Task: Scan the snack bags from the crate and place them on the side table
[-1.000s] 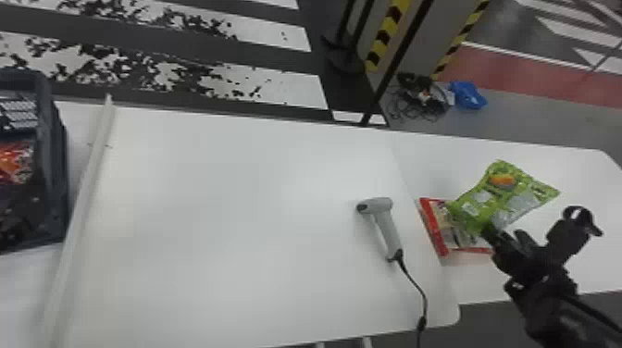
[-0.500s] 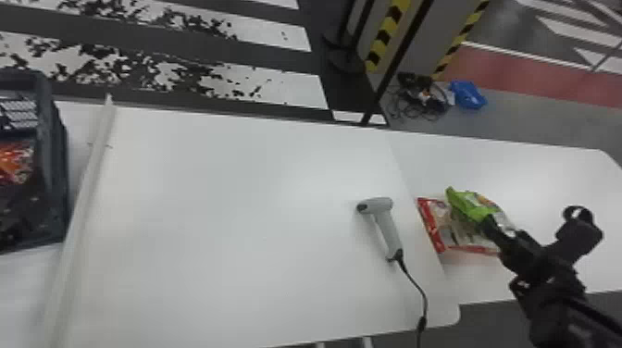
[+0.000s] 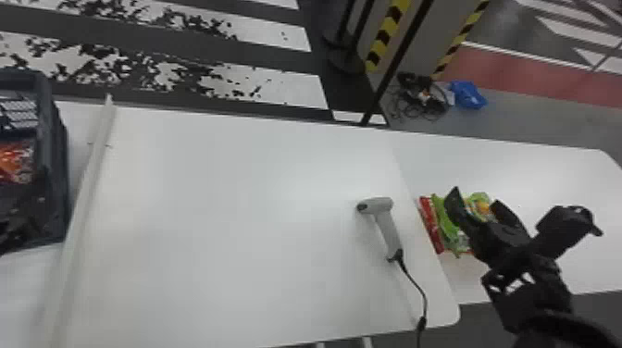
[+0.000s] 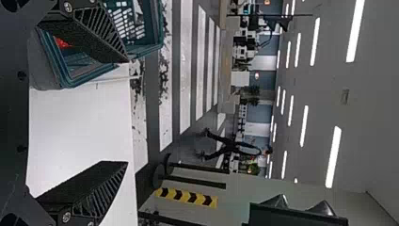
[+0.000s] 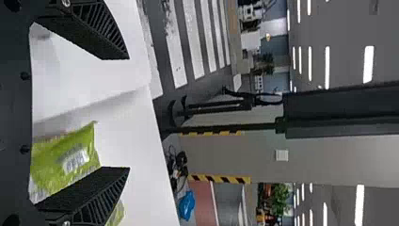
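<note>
Head view: shows the black two-fingered right gripper (image 3: 476,196) above the white side table (image 3: 546,171), with fingers spread wide and grip released. Beneath it, shows a shiny green plastic snack bag (image 3: 446,226), lying on the side table and partly hidden by the gripper. Also shows a red plastic snack bag (image 3: 430,226), partly under the green one, just beside the edge of the smooth white main table (image 3: 231,208). Near that edge, shows a pale grey handheld scanner (image 3: 388,226) trailing a black cable (image 3: 421,324). At far left, shows a dark plastic crate (image 3: 55,162) with red-orange snack packaging (image 3: 16,162) inside, near a long white bar (image 3: 88,185). Left wrist view: shows the black two-fingered left gripper (image 4: 127,112) with fingers well apart and the crate beyond one of them.
</note>
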### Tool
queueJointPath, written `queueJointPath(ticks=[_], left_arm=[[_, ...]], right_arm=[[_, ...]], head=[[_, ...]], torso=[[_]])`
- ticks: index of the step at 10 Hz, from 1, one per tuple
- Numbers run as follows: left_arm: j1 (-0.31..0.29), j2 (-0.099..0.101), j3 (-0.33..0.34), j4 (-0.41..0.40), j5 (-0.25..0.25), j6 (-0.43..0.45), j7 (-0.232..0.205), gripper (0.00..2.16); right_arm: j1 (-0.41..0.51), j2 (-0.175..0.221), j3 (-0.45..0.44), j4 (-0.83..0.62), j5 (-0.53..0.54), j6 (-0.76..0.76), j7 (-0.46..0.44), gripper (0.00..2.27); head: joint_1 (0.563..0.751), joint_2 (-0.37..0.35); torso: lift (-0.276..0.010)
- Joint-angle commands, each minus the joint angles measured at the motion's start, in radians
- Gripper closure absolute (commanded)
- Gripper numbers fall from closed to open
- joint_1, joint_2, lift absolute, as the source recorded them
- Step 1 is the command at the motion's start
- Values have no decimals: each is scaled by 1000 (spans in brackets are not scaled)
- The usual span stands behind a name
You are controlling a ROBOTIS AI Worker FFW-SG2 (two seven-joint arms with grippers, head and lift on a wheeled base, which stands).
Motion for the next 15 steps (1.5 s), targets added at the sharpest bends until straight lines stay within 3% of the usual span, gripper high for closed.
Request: queueJointPath(ticks=[1,3,5,8,10,12,14,15], left_arm=[[3,-3,-3,0,-7,0,0,103],[4,-3,-2,2,-7,-3,0,103],[4,-3,-2,6,-7,-3,2,103],[4,-3,-3,18,-7,-9,2,103],[3,-3,-3,25,-7,-12,0,103],[-24,-3,76,-1,5,6,-46,103],[-86,-3,202,-31,16,150,-100,103],[-154,-3,257,-31,1,233,-137,113]], right_arm=[[51,26,131,-72,23,-46,1,33],[74,38,307,-58,127,-221,-5,36],[86,53,425,-23,200,-344,-28,46],[130,66,533,-18,263,-485,-86,53],[138,70,563,-15,273,-491,-89,56],[152,69,565,-15,273,-494,-88,60],[158,66,563,-14,273,-497,-88,60],[161,66,563,-15,273,-497,-88,60]], head=[[695,-343],[695,-237],[695,-116],[695,-23],[695,19],[695,39],[695,83],[695,102]], torso=[[-94],[-94],[-94],[-94],[-94],[-94],[-94],[-94]])
